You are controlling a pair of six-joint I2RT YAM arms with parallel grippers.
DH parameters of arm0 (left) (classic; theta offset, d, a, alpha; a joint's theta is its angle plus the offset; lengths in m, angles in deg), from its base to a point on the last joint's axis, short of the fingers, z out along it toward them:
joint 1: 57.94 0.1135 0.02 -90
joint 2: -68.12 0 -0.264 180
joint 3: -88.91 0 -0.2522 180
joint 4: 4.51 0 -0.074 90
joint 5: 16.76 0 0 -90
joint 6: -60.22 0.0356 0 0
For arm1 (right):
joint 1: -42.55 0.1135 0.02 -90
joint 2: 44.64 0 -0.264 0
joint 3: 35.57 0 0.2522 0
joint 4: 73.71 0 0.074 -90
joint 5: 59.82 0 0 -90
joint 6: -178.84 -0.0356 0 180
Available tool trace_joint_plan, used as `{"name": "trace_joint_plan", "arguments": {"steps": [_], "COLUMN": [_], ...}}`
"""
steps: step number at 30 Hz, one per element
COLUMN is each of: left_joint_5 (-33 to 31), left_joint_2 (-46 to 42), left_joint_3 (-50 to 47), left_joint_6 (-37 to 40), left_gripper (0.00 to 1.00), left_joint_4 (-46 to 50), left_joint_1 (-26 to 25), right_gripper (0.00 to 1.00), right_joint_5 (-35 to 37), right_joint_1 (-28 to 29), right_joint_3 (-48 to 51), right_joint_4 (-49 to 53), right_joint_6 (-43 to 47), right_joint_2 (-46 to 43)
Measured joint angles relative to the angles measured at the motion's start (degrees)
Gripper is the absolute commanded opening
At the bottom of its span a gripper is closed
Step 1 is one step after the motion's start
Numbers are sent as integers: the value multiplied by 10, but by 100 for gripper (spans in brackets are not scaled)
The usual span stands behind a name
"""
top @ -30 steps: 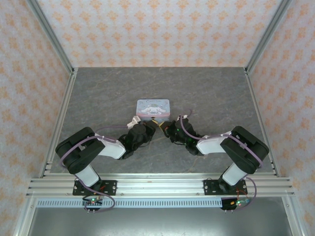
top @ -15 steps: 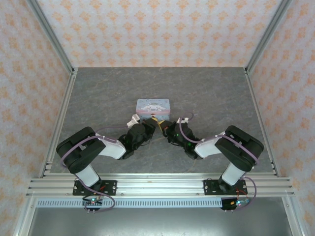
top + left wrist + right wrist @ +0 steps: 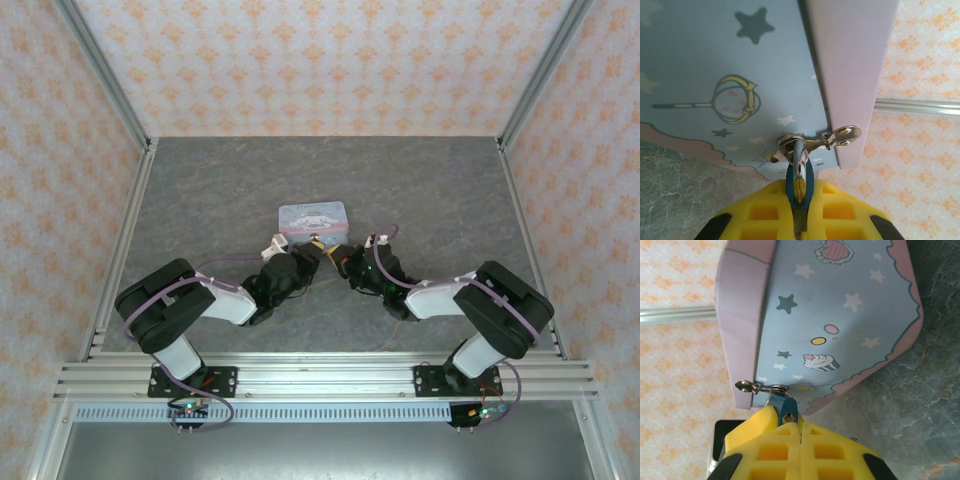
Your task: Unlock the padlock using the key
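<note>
The teal padlock (image 3: 808, 181) hangs by its silvery shackle (image 3: 798, 159) from the hasp (image 3: 842, 135) of the pastel tin (image 3: 730, 60). My left gripper (image 3: 799, 194) is shut on the padlock's body. In the right wrist view the padlock (image 3: 785, 406) shows its keyhole (image 3: 789, 416) just above my right gripper (image 3: 800, 423), whose yellow fingers are pressed together right at the lock. The key is hidden. From above, both grippers, left (image 3: 310, 254) and right (image 3: 342, 262), meet at the tin's near edge (image 3: 312, 232).
The tin (image 3: 312, 216) stands mid-table on the grey stone-patterned surface (image 3: 220, 190). Patterned walls and metal rails (image 3: 110, 260) enclose the table on three sides. A yellow finger of the left gripper (image 3: 751, 432) sits beside the padlock in the right wrist view.
My right arm has swung its forearm a little left and then back, keeping its gripper at the padlock. The left arm and the tin have hardly moved.
</note>
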Motion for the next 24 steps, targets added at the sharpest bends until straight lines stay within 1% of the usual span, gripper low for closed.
{"name": "trace_joint_plan", "arguments": {"steps": [5, 9, 18, 24], "left_joint_5": [4, 5, 7, 10], "left_joint_2": [0, 0, -3, -41], "left_joint_3": [-2, -2, -7, -24], "left_joint_6": [7, 8, 5, -1], "left_gripper": [0, 0, 0, 0], "left_joint_4": [9, 11, 10, 12], "left_joint_1": [0, 0, -2, -9], "right_gripper": [0, 0, 0, 0], "right_joint_5": [-26, -33, -35, -42], "right_joint_1": [-7, -10, -10, -7], "right_joint_3": [-9, -10, -1, 14], "right_joint_4": [30, 34, 22, 15], "right_joint_6": [24, 28, 8, -2], "right_joint_2": [-2, -2, -4, -31]}}
